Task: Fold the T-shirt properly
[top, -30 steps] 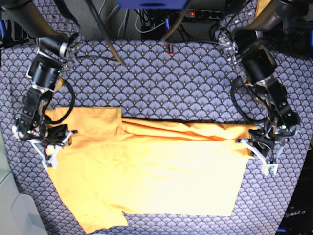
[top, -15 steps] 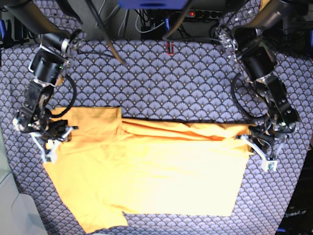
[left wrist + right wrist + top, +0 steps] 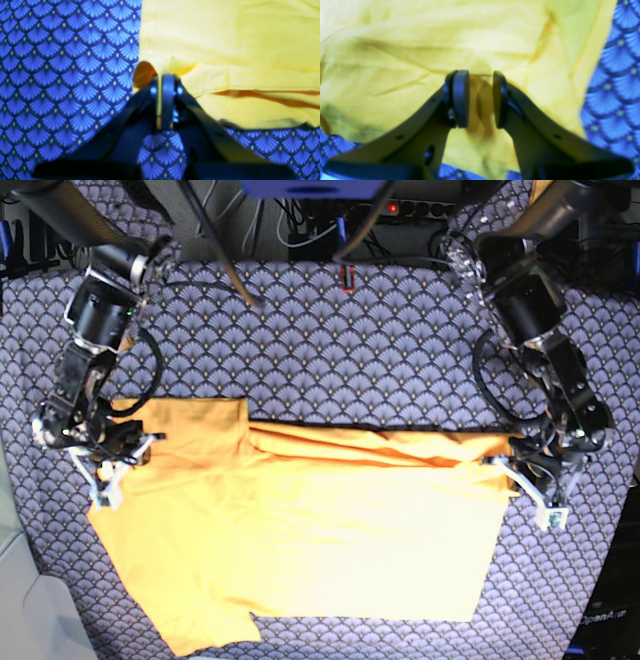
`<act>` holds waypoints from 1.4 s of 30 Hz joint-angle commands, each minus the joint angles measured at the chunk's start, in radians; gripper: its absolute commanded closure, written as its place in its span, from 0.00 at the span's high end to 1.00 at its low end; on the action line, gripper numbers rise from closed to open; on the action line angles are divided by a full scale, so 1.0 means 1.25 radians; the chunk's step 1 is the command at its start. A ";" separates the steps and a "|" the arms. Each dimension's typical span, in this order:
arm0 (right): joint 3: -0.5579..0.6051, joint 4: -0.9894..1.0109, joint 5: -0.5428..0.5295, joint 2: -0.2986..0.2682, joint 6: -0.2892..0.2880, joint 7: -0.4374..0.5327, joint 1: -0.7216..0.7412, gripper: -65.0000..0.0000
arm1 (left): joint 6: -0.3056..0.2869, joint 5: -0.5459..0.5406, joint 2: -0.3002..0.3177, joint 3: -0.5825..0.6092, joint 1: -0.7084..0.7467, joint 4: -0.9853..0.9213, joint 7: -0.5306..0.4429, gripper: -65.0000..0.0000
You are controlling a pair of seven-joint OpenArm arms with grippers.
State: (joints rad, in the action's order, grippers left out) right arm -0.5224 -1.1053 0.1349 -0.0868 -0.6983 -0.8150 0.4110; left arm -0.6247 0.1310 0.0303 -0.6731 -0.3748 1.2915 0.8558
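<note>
Both wrist views are soft and blurred, and in each the lower part is filled by the gripper's own dark frame, so the cloth under it is hidden. In the base view the left gripper point(image 3: 528, 480) is partly masked by its cables and wrist, and the right gripper point(image 3: 112, 463) is seen with its dark wrist and cables, its small pale fingers at the shirt's edge. The upper edge of that view is crowded with stands and wires that cannot be made out well.

The shirt point(image 3: 300, 525) is spread on the patterned cloth point(image 3: 330, 350), folded once along its near edge, with one sleeve lying at the far corner on the right arm's side. The left gripper point(image 3: 163, 100) is seen pressed together on the shirt's point(image 3: 225, 45) corner, a thin strip of yellow fabric being pinched between its pads. The right gripper point(image 3: 480, 100) is seen with its jaws apart, a raised ridge of the shirt point(image 3: 420, 50) standing between the pads; whether the fabric is touched cannot be told.

Compared with a second ago, the right gripper has been moved slightly at the shirt's side edge, while the left gripper and the shirt lie as before
</note>
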 commanded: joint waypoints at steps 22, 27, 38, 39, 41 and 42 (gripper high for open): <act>0.000 -0.014 -0.012 -0.018 0.000 0.018 0.024 0.43 | 0.000 -0.011 0.006 0.001 -0.009 0.021 -0.018 0.00; -0.015 -0.014 -0.012 -0.018 0.000 0.018 0.020 0.43 | 0.000 -0.011 0.006 0.001 -0.009 0.021 -0.018 0.00; -0.060 -0.014 -0.010 -0.017 0.000 0.018 0.013 0.43 | 0.000 -0.011 0.006 0.001 -0.009 0.021 -0.018 0.00; -0.058 -0.014 -0.012 -0.016 0.000 0.018 0.004 0.43 | 0.000 -0.011 0.006 0.001 -0.009 0.021 -0.018 0.00; -0.056 -0.014 -0.012 -0.013 0.000 0.018 0.001 0.43 | 0.000 -0.011 0.006 0.001 -0.009 0.021 -0.018 0.00; -0.055 -0.014 -0.012 -0.006 0.000 0.018 0.000 0.43 | 0.000 -0.011 0.006 0.001 -0.009 0.021 -0.018 0.00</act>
State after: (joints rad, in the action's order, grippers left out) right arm -0.5953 -1.1057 0.1356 -0.0902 -0.6979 -0.8097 0.3840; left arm -0.6243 0.1307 0.0303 -0.6731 -0.3603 1.2976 0.8555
